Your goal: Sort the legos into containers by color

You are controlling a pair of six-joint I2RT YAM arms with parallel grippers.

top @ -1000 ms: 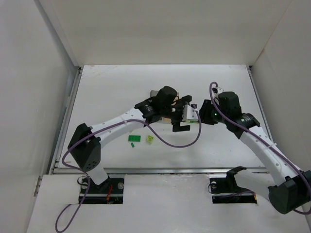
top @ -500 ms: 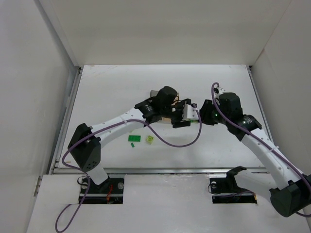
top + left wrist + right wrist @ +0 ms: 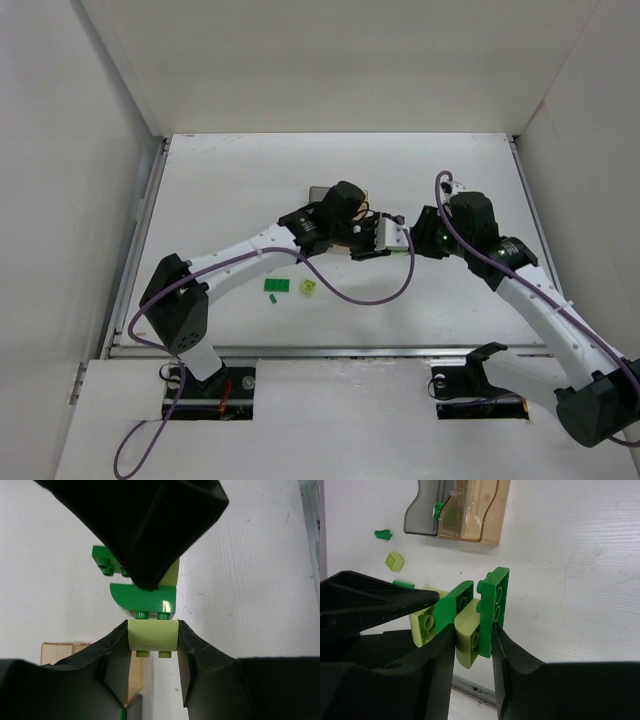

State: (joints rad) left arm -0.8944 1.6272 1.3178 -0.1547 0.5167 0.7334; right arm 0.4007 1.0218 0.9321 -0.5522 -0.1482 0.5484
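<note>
White tabletop below me, and the lego stack hangs between my grippers, near the containers. My left gripper is clamped on the lime brick, my right gripper on the green plate. The bricks are light, rigid and slick (studs bite hard), so I squeeze the flat sides.

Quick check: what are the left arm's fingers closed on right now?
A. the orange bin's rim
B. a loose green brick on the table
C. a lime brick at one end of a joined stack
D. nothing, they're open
C: in the left wrist view the left fingers press both sides of the lime brick, which is joined to a dark green brick above it; the right fingers hold the stack at its other end.
</note>
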